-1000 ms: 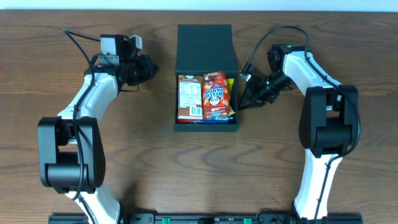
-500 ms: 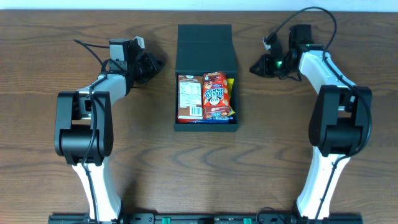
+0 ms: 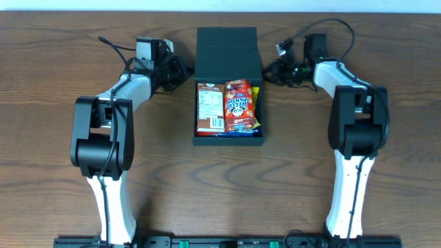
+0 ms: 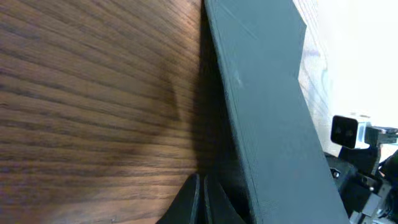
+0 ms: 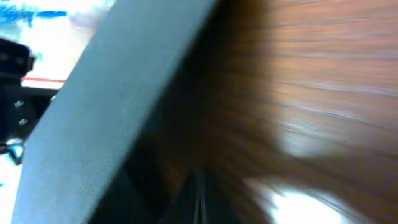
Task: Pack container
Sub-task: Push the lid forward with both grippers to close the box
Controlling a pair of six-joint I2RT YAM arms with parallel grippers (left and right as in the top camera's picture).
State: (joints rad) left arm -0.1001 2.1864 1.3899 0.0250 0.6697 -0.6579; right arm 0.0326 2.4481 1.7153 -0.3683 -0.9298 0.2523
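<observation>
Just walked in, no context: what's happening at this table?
Two robot arms are packing a matte black square cardboard box. It sits open mid-table with snack packets inside: a red packet beside a brown packet. The flap lid lies open at the far side. The left hand is at the lid's left edge and the right hand at its right edge; neither visibly holds anything. Closing the lid looks like the next step.
</observation>
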